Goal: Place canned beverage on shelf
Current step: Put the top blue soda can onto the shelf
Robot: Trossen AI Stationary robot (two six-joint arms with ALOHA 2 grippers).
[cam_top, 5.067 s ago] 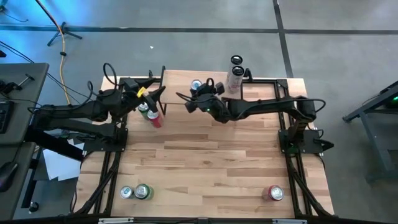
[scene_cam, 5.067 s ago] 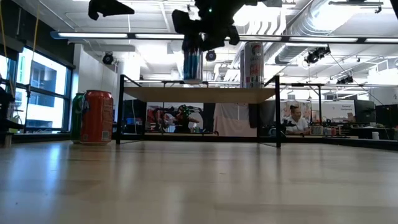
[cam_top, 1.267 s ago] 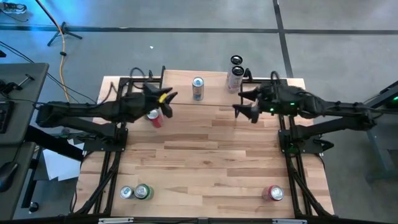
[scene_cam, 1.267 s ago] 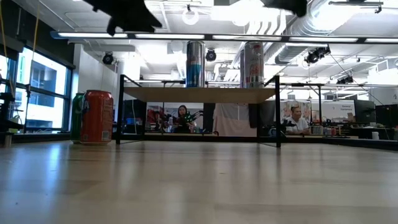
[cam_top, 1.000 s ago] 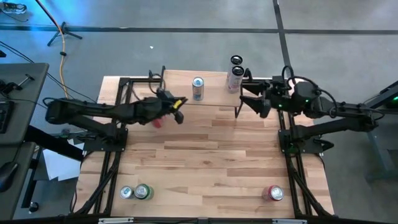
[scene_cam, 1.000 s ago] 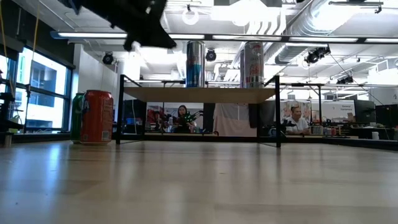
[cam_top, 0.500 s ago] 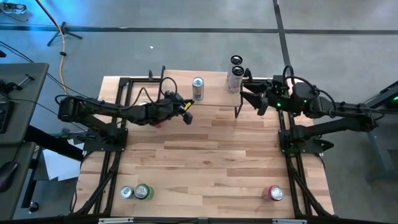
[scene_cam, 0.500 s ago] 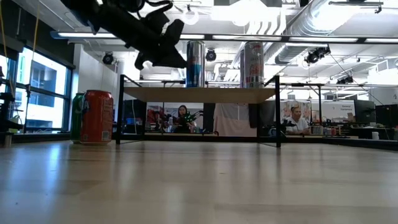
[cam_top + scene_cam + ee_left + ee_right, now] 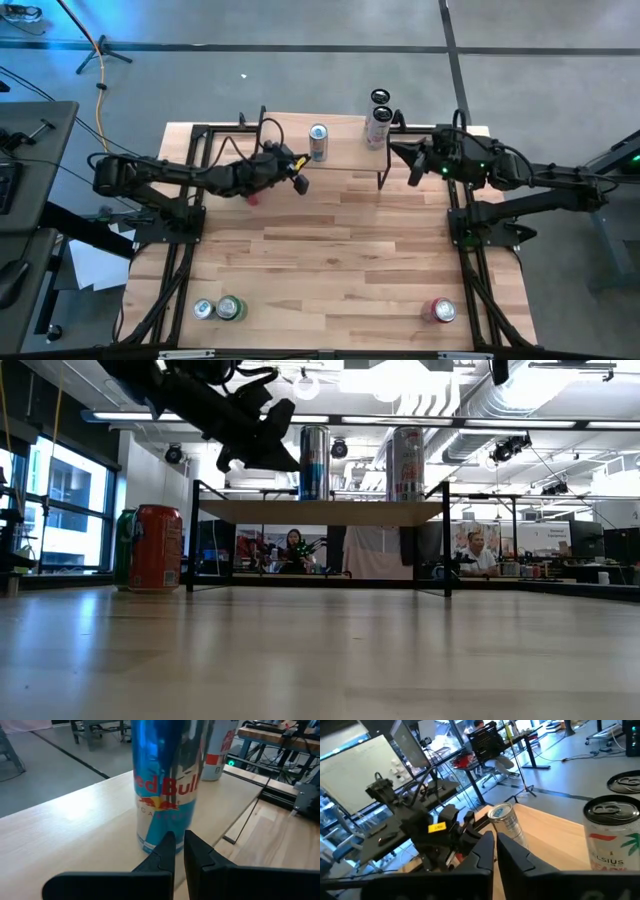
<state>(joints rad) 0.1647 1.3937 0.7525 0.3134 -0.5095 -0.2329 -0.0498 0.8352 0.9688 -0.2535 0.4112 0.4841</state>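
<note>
Blue can [image 9: 165, 785] on shelf [image 9: 75, 837], just ahead of shut left pincer [image 9: 179, 845].

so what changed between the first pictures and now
The right gripper let go of the blue can, left it standing on the shelf, drew back to the shelf's right end and shut empty. The left gripper, shut and empty, swung from the red can toward the blue can. The white can and the cans along the table's near edge stayed put.
</note>
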